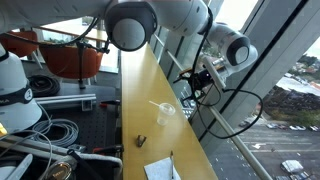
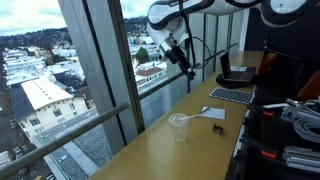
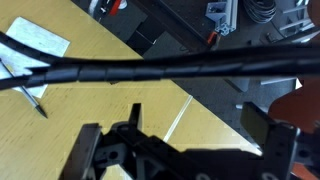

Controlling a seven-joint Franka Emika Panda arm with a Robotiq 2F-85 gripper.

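Note:
My gripper (image 3: 205, 130) is open and empty, with both dark fingers apart in the wrist view. It hangs high above the long wooden counter (image 3: 120, 85), near the window, in both exterior views (image 1: 203, 78) (image 2: 182, 60). A clear plastic cup (image 1: 165, 113) (image 2: 179, 125) stands on the counter well below it. A small dark object (image 1: 141, 139) (image 2: 217, 129) lies close to the cup. In the wrist view a pen (image 3: 30, 98) and a white paper (image 3: 35, 38) lie on the counter. A black cable (image 3: 160, 68) crosses that view.
A white paper (image 1: 160, 168) (image 2: 212, 113) lies on the counter. A laptop (image 2: 238, 70) and keyboard (image 2: 230, 96) sit at the counter's end. Window frames and glass (image 2: 100, 70) run along the counter. Cables and equipment (image 1: 40, 130) crowd the floor side.

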